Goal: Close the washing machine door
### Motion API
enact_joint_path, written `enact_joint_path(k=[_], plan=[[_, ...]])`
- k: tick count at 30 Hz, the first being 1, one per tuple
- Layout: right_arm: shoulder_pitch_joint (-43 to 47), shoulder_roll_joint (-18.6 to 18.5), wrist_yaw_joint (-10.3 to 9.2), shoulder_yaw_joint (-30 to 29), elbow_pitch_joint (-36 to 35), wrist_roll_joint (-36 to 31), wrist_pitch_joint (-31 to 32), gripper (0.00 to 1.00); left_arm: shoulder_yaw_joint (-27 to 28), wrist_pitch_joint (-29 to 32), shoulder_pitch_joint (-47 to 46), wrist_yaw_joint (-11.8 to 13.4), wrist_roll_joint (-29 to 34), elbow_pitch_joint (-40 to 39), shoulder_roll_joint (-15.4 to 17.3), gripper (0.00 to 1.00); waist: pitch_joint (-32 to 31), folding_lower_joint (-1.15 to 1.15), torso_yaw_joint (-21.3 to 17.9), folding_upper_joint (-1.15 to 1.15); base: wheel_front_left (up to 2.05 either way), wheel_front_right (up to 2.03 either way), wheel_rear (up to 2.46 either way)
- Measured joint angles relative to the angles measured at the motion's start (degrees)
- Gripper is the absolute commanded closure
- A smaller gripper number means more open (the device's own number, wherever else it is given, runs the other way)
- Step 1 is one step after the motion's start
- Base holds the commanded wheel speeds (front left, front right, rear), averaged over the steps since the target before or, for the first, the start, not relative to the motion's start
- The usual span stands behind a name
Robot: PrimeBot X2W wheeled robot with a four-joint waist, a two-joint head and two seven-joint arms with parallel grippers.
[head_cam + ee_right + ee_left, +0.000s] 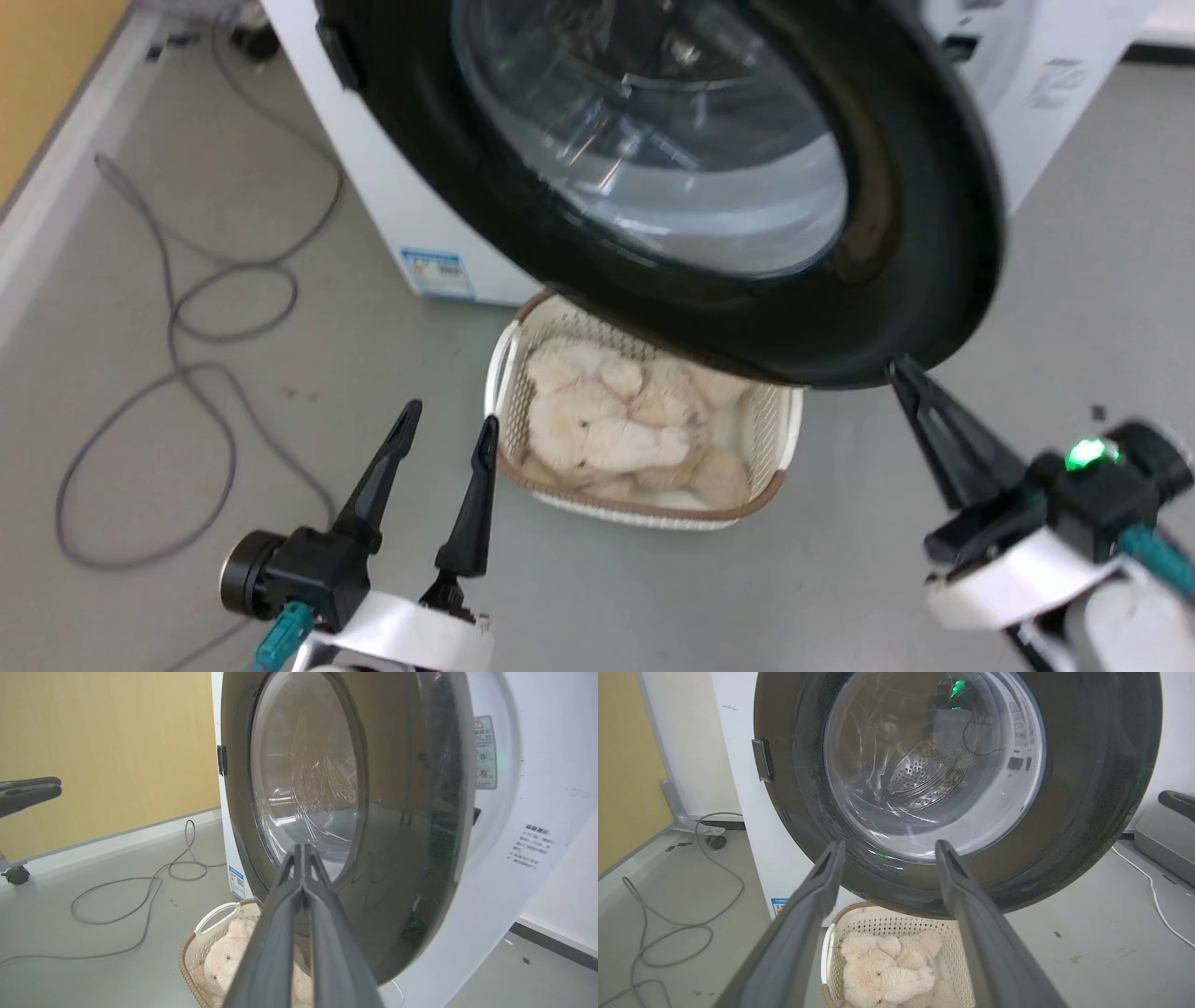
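Left hand (449, 415) low, fingers wide apart, empty, just beside the cream laundry basket (492, 392). Right hand (898, 367): fingers pressed together, nothing between, tip at the lower rim of the washing machine door (920, 233); contact unclear. Plush toy (597, 420) lies in the basket. Door stands part-open over the basket, swung off the white washing machine (401, 205). Grey cable (171, 322) loops on the floor (1074, 308).

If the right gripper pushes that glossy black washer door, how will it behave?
The large round glossy black door with glass bowl likely swings as one stiff piece. Its shiny rim looks slippery; the shut right gripper might slide. Bulging glass suggests weight.
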Motion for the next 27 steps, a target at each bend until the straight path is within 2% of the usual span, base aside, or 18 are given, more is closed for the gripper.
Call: enact_joint_path(k=[4,8,27], plan=[[-5.67,-4.91,0.00,2.10,3.44,2.60,0.03,1.00,-0.26,0.00,-1.41,0.00,0.00,-0.12,-0.36,0.00,2.69,0.00,1.34,0.00,0.00,0.00,0.00],[-10.55,-7.87,0.00,1.34,5.75,5.44,0.62,1.00,0.00,0.00,-2.86,0.00,0.00,-0.40,-0.74,0.00,5.12,0.00,2.74,0.00,0.00,0.00,0.00],[-33.42,-14.71,0.14,-1.63,16.26,14.91,7.86,1.00,-1.40,0.00,-8.28,0.00,-0.94,-2.45,-0.93,0.00,15.63,0.00,6.18,0.00,0.00,0.00,0.00]])
